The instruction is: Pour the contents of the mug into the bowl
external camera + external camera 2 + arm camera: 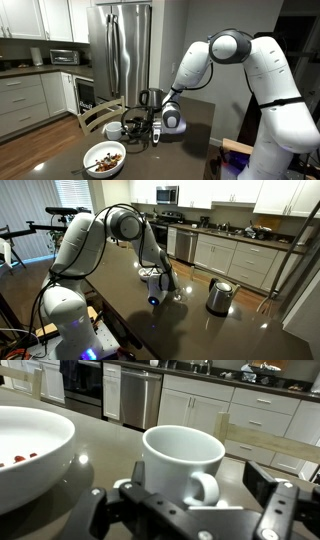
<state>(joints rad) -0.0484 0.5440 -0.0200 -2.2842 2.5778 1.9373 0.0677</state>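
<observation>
The white mug [183, 460] stands upright on the dark table, its handle on the right in the wrist view. My gripper [200, 478] is open around it, one finger on each side. A clear gap shows between the mug and the right fingertip [268, 485]. To the mug's left lies the wide white bowl [35, 445] with reddish-brown bits inside. In an exterior view the bowl [105, 157] sits near the table's front edge, and the gripper [138, 129] reaches low to the mug [115, 131] just behind it.
A steel kettle [150, 98] [219, 296] stands on the table past the gripper. A wooden chair back [98, 115] rises at the table's far side. Kitchen cabinets [250, 410] and a fridge [125, 50] are behind.
</observation>
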